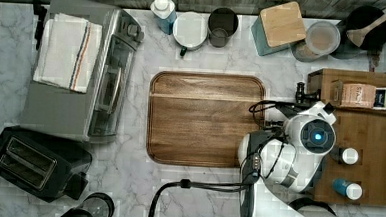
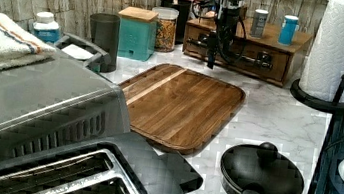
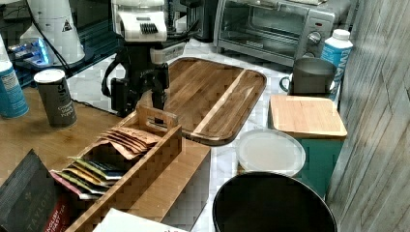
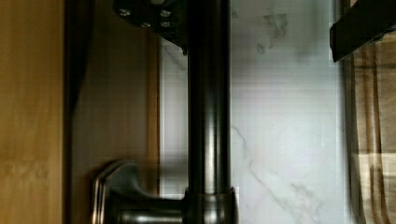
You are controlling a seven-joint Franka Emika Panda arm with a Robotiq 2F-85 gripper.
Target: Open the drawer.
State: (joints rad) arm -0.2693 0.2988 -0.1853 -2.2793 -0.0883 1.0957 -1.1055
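The drawer (image 2: 246, 50) is set in the front of a wooden box at the back of the counter in the left view, and its front looks flush with the box. Its black bar handle (image 2: 253, 61) runs across the front. My gripper (image 2: 212, 57) hangs straight down in front of the handle's left part in the left view. In the wrist view the handle (image 4: 208, 116) stands between my spread fingers (image 4: 154, 18), close to one of them, with the drawer front (image 4: 121, 116) behind it. The gripper (image 4: 259, 42) is open and holds nothing.
A dark wooden cutting board (image 1: 205, 119) lies just in front of the drawer. Two shakers (image 1: 349, 156) and a tea-bag organizer (image 3: 125, 159) stand on the box top. A paper towel roll (image 2: 342, 49) is at the left view's right, with canisters and a toaster oven (image 1: 83, 67) further along the counter.
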